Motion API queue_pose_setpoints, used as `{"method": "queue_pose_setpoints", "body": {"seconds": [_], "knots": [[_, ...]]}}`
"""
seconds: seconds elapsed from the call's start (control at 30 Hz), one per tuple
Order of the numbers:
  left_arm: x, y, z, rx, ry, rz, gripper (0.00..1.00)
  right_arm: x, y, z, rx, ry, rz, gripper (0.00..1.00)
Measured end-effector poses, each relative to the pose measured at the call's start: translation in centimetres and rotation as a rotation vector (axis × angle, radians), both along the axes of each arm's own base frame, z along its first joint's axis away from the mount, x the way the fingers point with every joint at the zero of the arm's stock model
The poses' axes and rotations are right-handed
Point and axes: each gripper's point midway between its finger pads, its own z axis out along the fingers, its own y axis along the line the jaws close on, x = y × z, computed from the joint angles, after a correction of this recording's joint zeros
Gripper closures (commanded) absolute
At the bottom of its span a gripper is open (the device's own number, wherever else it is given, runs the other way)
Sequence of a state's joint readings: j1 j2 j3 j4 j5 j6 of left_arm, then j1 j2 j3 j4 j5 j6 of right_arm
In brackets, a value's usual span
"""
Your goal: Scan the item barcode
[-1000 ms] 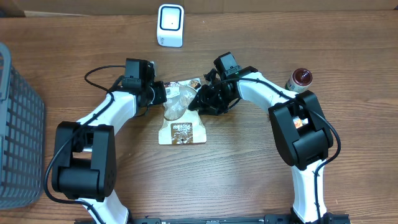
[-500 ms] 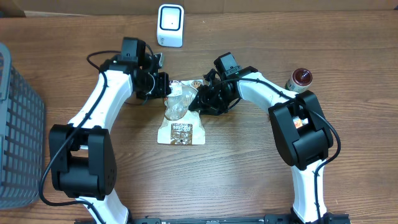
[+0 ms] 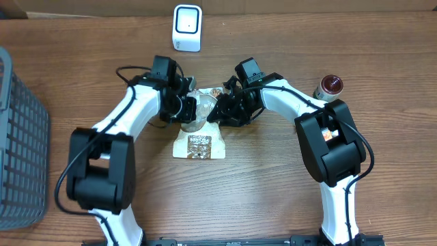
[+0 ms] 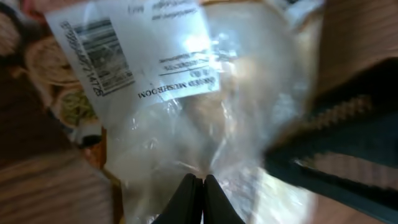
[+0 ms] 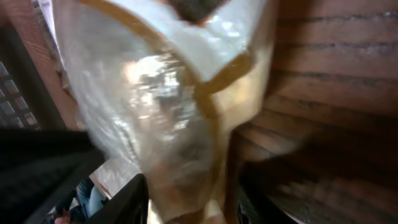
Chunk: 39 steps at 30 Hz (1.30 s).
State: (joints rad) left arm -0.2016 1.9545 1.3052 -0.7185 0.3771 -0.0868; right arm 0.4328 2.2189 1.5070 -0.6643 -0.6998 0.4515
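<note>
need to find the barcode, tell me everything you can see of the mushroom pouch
The pouch is a crinkly clear plastic bag with a tan printed panel at its near end, which lies on the table between the arms. A white label with a barcode and the word MUSHROOM faces the left wrist camera. The right gripper is part open at the pouch's right side; the left gripper is shut, tips at the film, pinching or not I cannot tell.

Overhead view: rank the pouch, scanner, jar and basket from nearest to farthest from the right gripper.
1. pouch, mid-table, its right side at the right gripper.
2. scanner, at the table's far edge, slightly left.
3. jar, out to the right.
4. basket, at the far left edge.
</note>
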Motion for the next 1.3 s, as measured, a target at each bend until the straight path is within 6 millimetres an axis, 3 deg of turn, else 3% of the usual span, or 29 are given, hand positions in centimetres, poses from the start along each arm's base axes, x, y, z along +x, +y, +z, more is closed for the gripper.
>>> {"method": "queue_pose_setpoints", "body": {"seconds": [0.13,0.3,0.7,0.93,1.1,1.3], "knots": [[0.0,-0.1,-2.0,0.001,0.032,0.000,0.96,-0.1,0.0,0.0,-0.001,0.007,0.000,0.59],[0.1,0.2,-2.1,-0.023,0.048,0.014,0.96,-0.8,-0.1,0.0,0.000,0.048,-0.004,0.50],[-0.1,0.6,-2.2,-0.048,0.079,0.038,0.96,-2.8,1.8,0.5,0.035,0.113,0.021,0.51],[-0.2,1.1,-2.3,-0.042,0.091,0.050,0.96,-4.9,4.8,-0.2,-0.027,0.104,0.043,0.71],[-0.2,1.1,-2.3,-0.045,0.091,0.051,0.96,-4.7,4.8,-0.1,-0.034,0.109,0.021,0.89],[-0.6,1.1,-2.1,-0.047,0.110,0.052,0.96,-4.2,3.9,-0.1,-0.022,0.085,0.048,0.89]]}}
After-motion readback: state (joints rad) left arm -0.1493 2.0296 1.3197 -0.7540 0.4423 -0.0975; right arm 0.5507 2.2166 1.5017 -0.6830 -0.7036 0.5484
